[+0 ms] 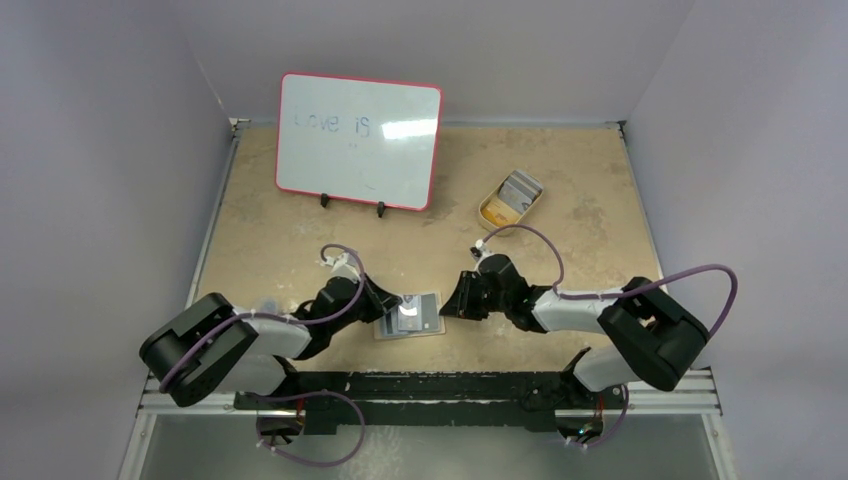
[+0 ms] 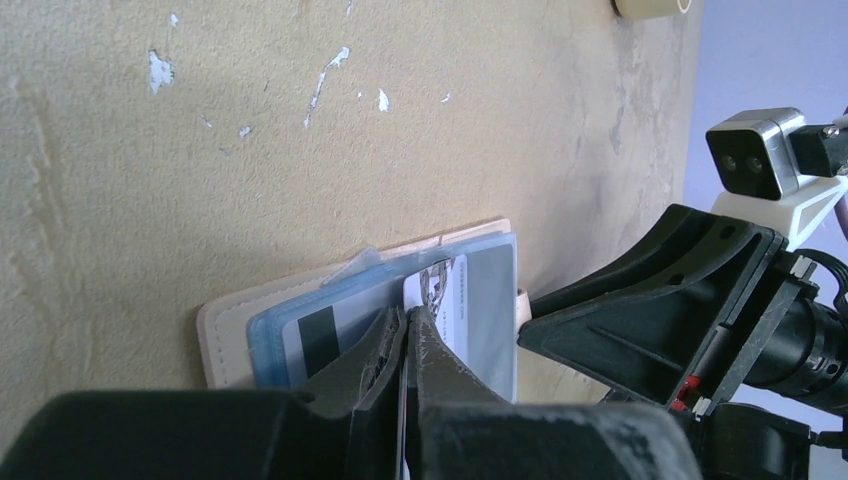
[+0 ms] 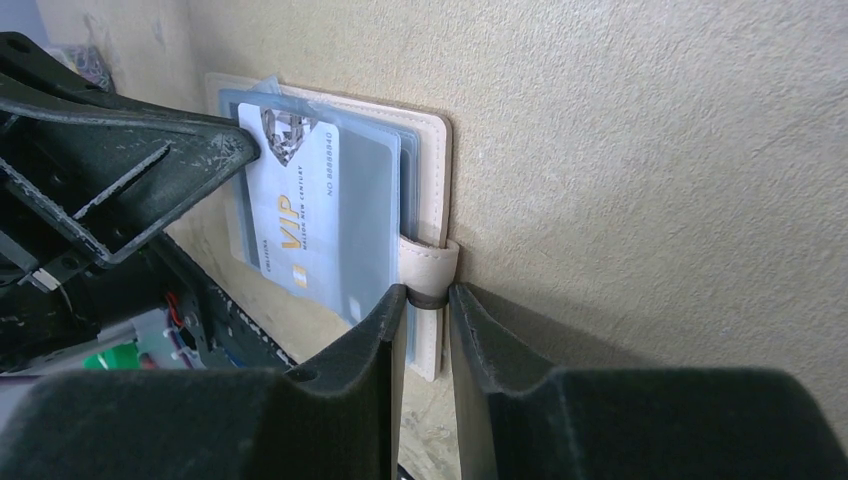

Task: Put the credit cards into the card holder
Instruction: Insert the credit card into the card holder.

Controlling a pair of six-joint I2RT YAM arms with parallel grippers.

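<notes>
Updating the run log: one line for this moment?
left hand: shut on credit card | right hand: at card holder snap tab, grip unclear

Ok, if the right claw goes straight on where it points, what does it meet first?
The snap tab of the card holder, just ahead of the right claw; they may already touch.

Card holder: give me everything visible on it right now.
The card holder lies open and flat on the table, between the two grippers. Its cover looks like pale tan leather; inside are bluish translucent sleeves, and a snap tab loops off one short edge. One sleeve holds a card with a dark stripe. A white VIP card lies across the sleeves, pinched by the left gripper. The right gripper sits at the tab, jaws narrowly apart; whether it touches is unclear.
</notes>
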